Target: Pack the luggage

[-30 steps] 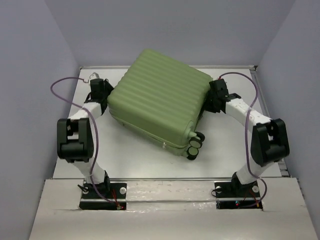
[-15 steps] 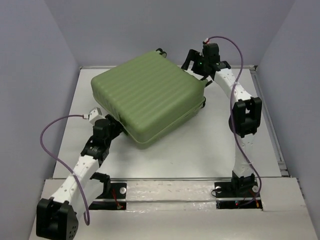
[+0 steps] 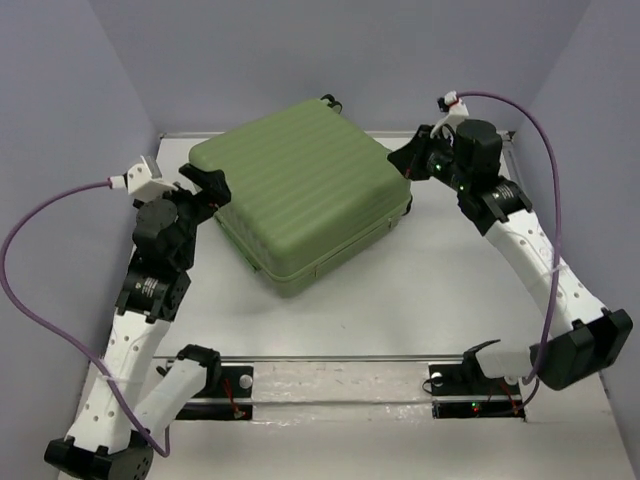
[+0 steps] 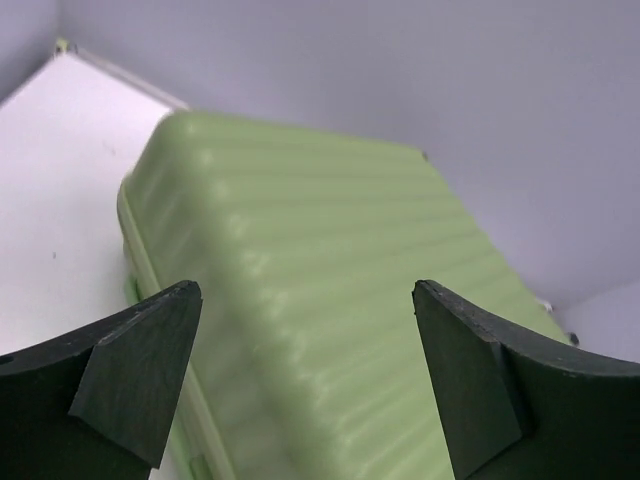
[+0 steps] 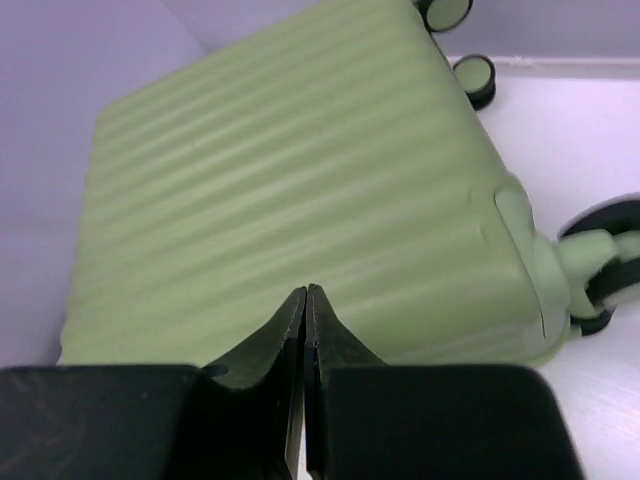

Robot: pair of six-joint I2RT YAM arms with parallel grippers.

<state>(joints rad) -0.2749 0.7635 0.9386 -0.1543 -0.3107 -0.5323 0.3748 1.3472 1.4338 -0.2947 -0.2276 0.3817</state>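
- We saw the luggage lying closed on the table, toward the back.
- Our left gripper gaped wide, empty, beside it.
- Our right gripper was pinched together on nothing.

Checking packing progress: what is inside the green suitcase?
Nothing inside can be seen. The luggage lies shut on the table with its ribbed shell facing up, so its interior is fully covered.

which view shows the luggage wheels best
Right wrist: wheels on the luggage show clearly, black with green hubs. Top external shows just a dark bit at the far edge. Left wrist shows only ribbed shell.
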